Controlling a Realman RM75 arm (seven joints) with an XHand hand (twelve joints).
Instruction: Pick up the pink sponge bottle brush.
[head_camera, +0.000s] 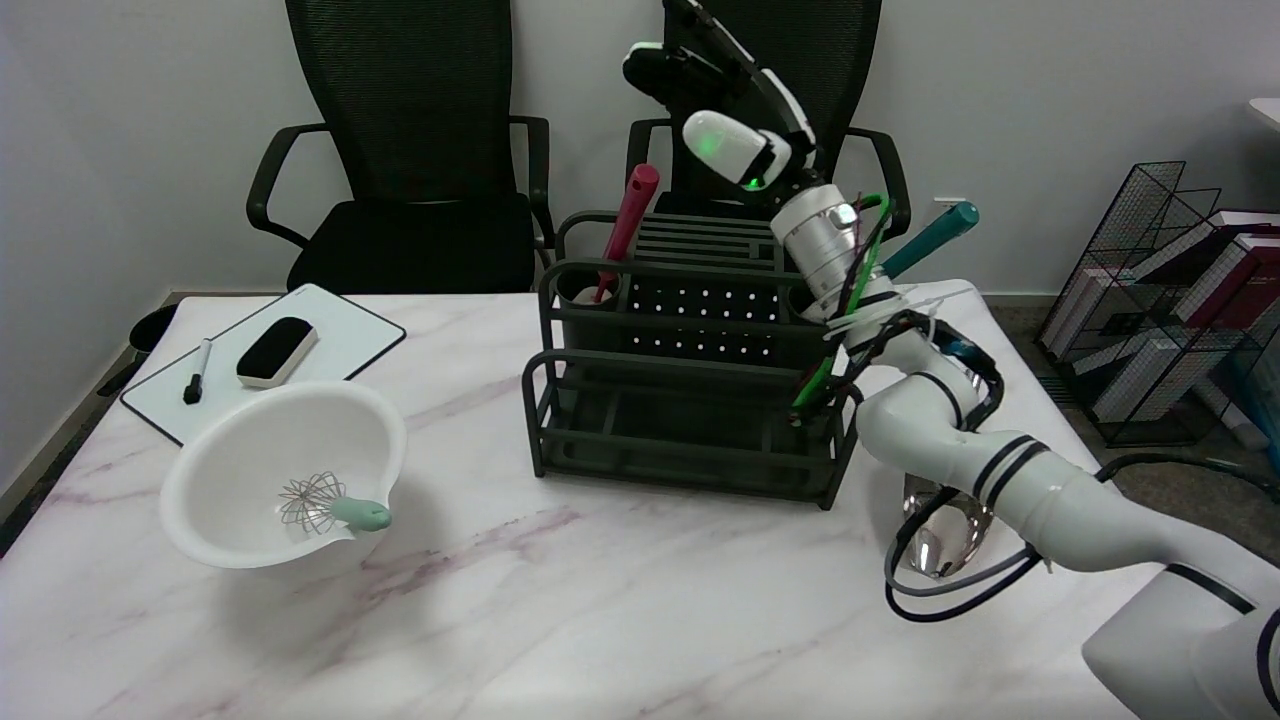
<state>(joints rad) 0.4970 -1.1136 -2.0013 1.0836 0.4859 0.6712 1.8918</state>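
Your right hand (700, 75) is raised above the dark rack (690, 440) with nothing visibly held, finger state unclear, while the pink sponge bottle brush (627, 225) stands in the rack's back-left cup, not yet grasped.

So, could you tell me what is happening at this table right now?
The robot's right arm reaches up over the dark rack, and its right hand is raised above the back of it, apparently holding nothing. The pink bottle brush stands untouched in the rack's back left cup, handle up, and a teal-handled tool leans at the right end. To the left, a white bowl holds a small whisk.
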